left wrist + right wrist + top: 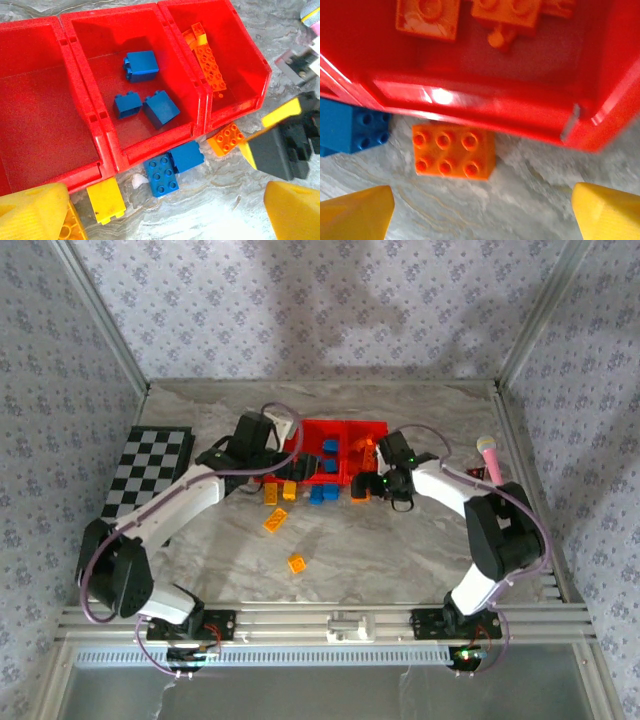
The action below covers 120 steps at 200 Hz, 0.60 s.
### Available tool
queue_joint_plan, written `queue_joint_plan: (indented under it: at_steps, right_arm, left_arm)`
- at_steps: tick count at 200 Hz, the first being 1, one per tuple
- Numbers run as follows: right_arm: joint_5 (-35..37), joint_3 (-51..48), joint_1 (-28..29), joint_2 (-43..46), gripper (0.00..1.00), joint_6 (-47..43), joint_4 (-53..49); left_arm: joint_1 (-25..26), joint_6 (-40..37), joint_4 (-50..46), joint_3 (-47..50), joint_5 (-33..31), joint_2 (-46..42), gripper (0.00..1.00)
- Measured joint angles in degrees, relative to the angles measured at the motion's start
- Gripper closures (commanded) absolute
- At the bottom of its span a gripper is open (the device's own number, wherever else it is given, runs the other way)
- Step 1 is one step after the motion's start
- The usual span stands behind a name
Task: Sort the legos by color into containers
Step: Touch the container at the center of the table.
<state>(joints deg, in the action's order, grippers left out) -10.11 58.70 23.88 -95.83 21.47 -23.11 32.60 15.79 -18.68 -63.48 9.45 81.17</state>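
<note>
Three joined red bins (345, 430) stand at mid-table. The middle bin (100, 60) holds three blue bricks (141, 65); the right bin (485, 100) holds orange bricks (210, 62); the left bin (35, 110) has no brick in it. On the table in front lie two blue bricks (161, 175), a yellow brick (106, 200) and an orange brick (454, 151). My left gripper (165, 222) hovers open over the bins. My right gripper (480, 220) is open just short of the orange brick. More yellow-orange bricks (275, 521) lie nearer the arms.
A black-and-white checkered board (150, 472) lies at the left. A pink cylinder (489, 455) stands at the right, beside the right arm. The two grippers (385, 483) are close together at the bins' front edge. Bare marble table (400, 560) lies in front.
</note>
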Motion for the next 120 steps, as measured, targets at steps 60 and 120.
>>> queue_joint_plan:
  at_steps: [60, 120]
  right_arm:
    - [-0.2, 7.6, 0.0, -7.3, 0.07, -2.6, 0.0]
    - [2.0, 9.5, 1.2, -8.2, 0.07, -4.4, -1.2]
  left_arm:
    - [-0.5, 2.0, 0.9, 3.9, -0.1, -3.9, 0.00]
    - [-0.5, 2.4, 1.0, 5.2, 0.0, -4.0, 0.00]
